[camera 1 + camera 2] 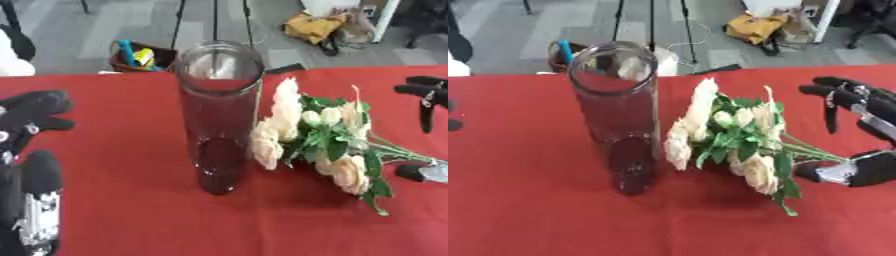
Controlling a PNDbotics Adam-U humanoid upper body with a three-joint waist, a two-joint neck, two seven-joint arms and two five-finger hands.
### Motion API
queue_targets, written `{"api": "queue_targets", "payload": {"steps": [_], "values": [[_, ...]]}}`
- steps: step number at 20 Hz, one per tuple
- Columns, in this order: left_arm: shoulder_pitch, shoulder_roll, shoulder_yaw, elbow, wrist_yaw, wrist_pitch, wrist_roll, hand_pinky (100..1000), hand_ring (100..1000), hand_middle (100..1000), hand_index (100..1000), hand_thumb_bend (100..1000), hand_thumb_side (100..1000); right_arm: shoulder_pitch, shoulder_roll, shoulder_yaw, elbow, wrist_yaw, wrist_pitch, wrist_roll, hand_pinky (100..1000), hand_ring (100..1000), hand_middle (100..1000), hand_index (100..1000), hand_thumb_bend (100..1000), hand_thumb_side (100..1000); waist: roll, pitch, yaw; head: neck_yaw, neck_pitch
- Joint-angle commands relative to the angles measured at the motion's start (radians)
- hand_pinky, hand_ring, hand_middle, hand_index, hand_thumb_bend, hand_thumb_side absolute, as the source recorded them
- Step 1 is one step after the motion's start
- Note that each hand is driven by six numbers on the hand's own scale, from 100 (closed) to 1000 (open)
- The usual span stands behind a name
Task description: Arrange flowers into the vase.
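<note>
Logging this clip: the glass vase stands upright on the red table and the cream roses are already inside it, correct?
Not quite. The vase does stand upright on the red table, but it holds no flowers. The right eye view shows the cream roses lying on the cloth beside it, stems by the right hand.

Vase (219,115) upright on table (114,210); flowers (728,135) lying just right of it.
</note>
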Motion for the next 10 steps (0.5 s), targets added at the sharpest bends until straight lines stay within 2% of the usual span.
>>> {"api": "queue_targets", "payload": {"steps": [1,3,4,10], "values": [[-0.006,0.009,-0.002,-0.018,0.005,0.001,-0.005,626,731,720,810,100,805,-0.018,-0.058,-0.015,0.051,-0.045,-0.015,-0.008,1000,1000,414,1000,599,911,-0.005,-0.016,0.001,-0.01,-0.01],[-0.005,0.009,-0.003,-0.018,0.005,0.001,-0.006,626,731,720,810,100,802,-0.025,-0.067,-0.011,0.084,-0.079,-0.027,-0.019,1000,1000,442,1000,534,1000,-0.005,-0.015,0.002,-0.016,-0.009],[-0.005,0.008,-0.003,-0.018,0.005,0.002,-0.007,626,730,720,809,100,800,-0.029,-0.07,-0.01,0.099,-0.096,-0.034,-0.027,1000,1000,451,1000,487,1000,-0.005,-0.014,0.003,-0.021,-0.009],[-0.003,0.006,-0.007,-0.018,0.003,0.007,-0.011,624,730,718,808,100,788,-0.042,-0.099,-0.005,0.186,-0.128,-0.07,-0.043,1000,1000,431,1000,485,964,-0.005,-0.008,0.009,-0.053,-0.013]]}}
